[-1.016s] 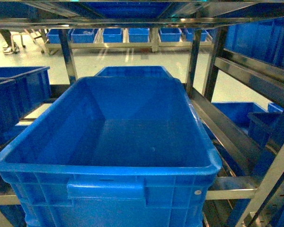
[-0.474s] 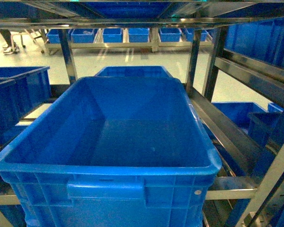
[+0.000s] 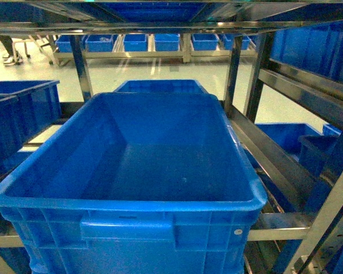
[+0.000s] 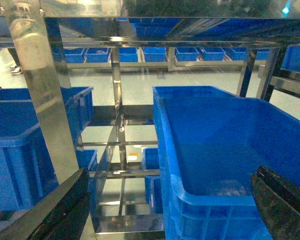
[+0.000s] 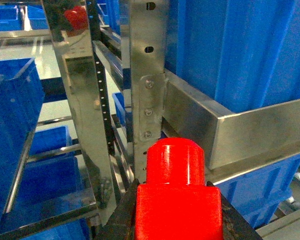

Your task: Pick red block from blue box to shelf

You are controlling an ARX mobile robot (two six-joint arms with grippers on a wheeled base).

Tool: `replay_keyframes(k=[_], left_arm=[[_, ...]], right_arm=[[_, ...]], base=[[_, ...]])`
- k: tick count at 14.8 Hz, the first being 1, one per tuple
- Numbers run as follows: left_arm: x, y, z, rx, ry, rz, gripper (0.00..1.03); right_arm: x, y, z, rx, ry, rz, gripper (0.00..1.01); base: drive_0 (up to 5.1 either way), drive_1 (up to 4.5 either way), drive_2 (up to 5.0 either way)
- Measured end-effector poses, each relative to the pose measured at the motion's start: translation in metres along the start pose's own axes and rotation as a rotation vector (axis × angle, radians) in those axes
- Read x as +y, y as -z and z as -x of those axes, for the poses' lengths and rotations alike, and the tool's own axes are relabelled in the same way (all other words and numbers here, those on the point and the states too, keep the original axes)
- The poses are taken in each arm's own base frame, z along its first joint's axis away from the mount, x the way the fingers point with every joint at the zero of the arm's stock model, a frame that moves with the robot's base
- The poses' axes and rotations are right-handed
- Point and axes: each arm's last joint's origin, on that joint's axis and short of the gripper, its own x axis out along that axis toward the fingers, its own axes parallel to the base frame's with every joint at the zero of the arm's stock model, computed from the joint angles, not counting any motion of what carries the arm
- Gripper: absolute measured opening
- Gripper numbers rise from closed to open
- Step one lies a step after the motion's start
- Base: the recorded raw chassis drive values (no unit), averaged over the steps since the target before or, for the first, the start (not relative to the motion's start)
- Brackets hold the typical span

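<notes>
Head view: strong blue-cyan cast, soft overall; pale floor (image 3: 160,71) behind blown out to greenish white. Crate (image 3: 143,165) interior evenly lit, faint sheen on its base, no hard shadows. Left wrist view: overhead light glares off the shelf (image 4: 37,90) post and top rail; dark fingers (image 4: 280,205) at lower corners blurred. Right wrist view: red block (image 5: 177,200) saturated, near clipping, edges soft; steel post mirrors a red smear; background floor overexposed.
</notes>
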Motion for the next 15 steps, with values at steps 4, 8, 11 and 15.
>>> replay_keyframes(k=[4,8,11,15], left_arm=[[0.000,0.000,0.000,0.000,0.000,0.000,0.98],[0.000,0.000,0.000,0.000,0.000,0.000,0.98],[0.000,0.000,0.000,0.000,0.000,0.000,0.98],[0.000,0.000,0.000,0.000,0.000,0.000,0.98]], right_arm=[[0.007,0.001,-0.008,0.056,-0.084,-0.050,0.27],[0.027,-0.017,-0.042,0.072,-0.313,-0.139,0.27],[0.043,-0.030,-0.068,0.135,-0.527,-0.207,0.27],[0.055,-0.046,-0.101,0.152,-0.637,-0.243,0.27]], base=[[0.0,0.00,0.0],[0.0,0.00,0.0],[0.0,0.00,0.0],[0.0,0.00,0.0]])
